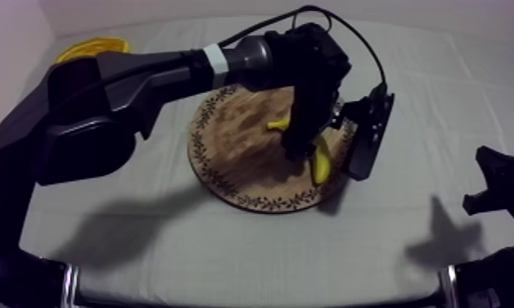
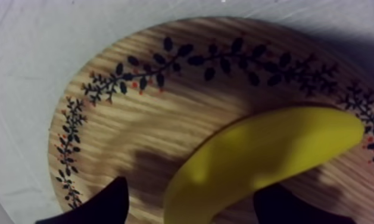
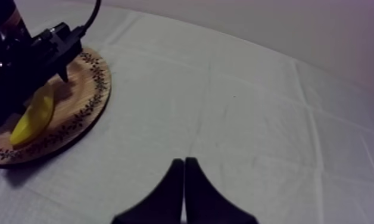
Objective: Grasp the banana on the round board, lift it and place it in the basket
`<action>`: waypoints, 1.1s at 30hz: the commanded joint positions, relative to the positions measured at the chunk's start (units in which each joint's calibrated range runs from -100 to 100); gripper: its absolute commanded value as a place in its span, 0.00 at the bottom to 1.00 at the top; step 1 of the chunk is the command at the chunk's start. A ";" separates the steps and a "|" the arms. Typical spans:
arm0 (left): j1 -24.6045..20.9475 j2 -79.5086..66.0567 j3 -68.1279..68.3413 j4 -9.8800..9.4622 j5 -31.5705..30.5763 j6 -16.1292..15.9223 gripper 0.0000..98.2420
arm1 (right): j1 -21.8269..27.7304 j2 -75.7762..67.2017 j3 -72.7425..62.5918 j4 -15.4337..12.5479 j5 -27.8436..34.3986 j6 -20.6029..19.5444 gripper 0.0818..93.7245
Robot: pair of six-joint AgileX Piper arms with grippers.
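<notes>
In the top view the left gripper (image 1: pixel 301 154) is set over the banana (image 1: pixel 319 168) on the wooden board (image 1: pixel 227 160), and the yellow basket (image 1: pixel 88 47) is placed well apart at the far left corner. In the left wrist view its fingers (image 2: pixel 103 205) are spread either side of the banana. In the right wrist view the right gripper (image 3: pixel 184 162) is pressed together over the cloth (image 3: pixel 255 119).

**Inspector:** Any lettering, labels, brands or numbers legible?

**Assistant:** None found. The round wooden board (image 2: pixel 136 134) bears a painted band of dark leaf sprigs with small red dots along its rim. This is ornament, not writing or a sign.
</notes>
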 commanded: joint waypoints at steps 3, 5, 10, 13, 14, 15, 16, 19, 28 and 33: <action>-0.12 1.07 -0.42 -0.14 0.05 0.40 0.72 | 0.00 0.00 0.01 0.00 0.00 0.01 0.00; -0.19 1.37 -0.36 -0.12 0.05 0.48 0.66 | 0.00 0.00 0.01 0.00 0.00 0.01 0.00; -0.31 1.47 -0.20 -0.01 0.05 0.40 0.43 | 0.00 0.00 0.01 0.00 0.00 0.01 0.00; -0.28 1.30 -0.17 0.05 0.05 0.36 0.30 | 0.00 0.00 0.01 0.00 0.00 0.01 0.00; -0.25 1.22 -0.16 0.07 0.05 0.36 0.27 | 0.00 0.00 0.01 0.00 0.00 0.01 0.00; -0.23 1.15 -0.16 0.09 0.05 0.35 0.24 | 0.00 0.00 0.01 0.00 0.00 0.01 0.00; -0.20 1.07 -0.13 0.10 0.05 0.35 0.22 | 0.00 0.00 0.01 0.00 0.00 0.01 0.00; -0.07 0.75 0.15 0.16 0.05 0.42 0.18 | -0.05 0.00 0.01 0.00 0.00 0.01 0.00; 0.26 -2.80 2.47 0.64 -0.32 1.34 0.15 | -0.07 0.00 0.01 0.00 0.00 0.05 0.00; 0.53 -7.48 4.42 1.02 -0.35 2.70 0.15 | -0.07 0.00 0.01 0.00 0.00 0.06 0.00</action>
